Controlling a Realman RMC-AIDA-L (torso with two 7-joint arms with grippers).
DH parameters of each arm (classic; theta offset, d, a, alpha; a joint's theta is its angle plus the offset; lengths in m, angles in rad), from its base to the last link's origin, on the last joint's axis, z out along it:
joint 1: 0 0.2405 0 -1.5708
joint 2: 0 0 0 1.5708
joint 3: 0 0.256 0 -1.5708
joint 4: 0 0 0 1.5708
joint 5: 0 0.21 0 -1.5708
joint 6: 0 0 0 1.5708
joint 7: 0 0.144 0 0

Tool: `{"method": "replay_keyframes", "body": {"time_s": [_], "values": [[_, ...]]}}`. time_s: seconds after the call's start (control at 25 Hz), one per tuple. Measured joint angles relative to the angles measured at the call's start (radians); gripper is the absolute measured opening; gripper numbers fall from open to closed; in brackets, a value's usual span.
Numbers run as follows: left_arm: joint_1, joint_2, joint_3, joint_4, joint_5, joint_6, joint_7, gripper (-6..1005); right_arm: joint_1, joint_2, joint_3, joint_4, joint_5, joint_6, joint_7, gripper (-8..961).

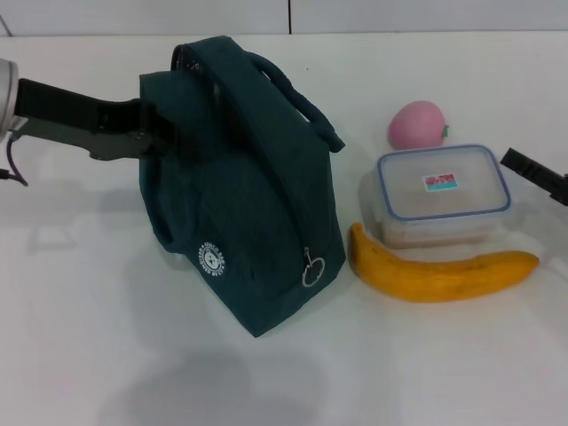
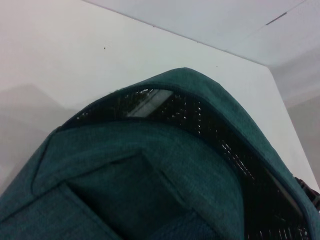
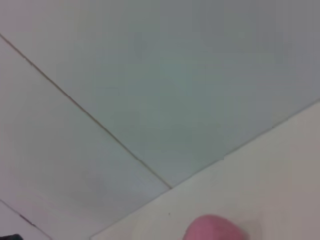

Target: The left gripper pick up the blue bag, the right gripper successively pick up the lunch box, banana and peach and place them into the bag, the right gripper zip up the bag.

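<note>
The left gripper (image 1: 164, 133) clenched the blue bag (image 1: 253, 213) at its nine-o'clock edge; the right gripper (image 1: 537, 173) sat at three o'clock, its finger state impossible to tell.

The bench (image 1: 89, 337) is white and smooth. The blue bag (image 1: 253, 222) stands on it, tilted, with its round white logo and ring zip pull facing front. To the right lies the banana (image 1: 439, 273), long and curved, just in front of the lunch box (image 1: 442, 195). The pink peach (image 1: 415, 124) sits behind the lunch box, close to it.
</note>
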Motion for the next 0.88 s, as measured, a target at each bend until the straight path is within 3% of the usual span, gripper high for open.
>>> {"method": "replay_keyframes", "body": {"time_s": [0.32, 0.88], "values": [[0.007, -0.005, 0.000, -0.002, 0.001, 0.000, 0.002, 40, 0.033, 0.000, -0.023, 0.052, -0.009, 0.002, 0.072, 840], [0.006, -0.001, 0.004, -0.026, 0.001, 0.001, 0.003, 39, 0.028, -0.003, -0.046, 0.049, -0.005, -0.119, 0.234, 841]]}}
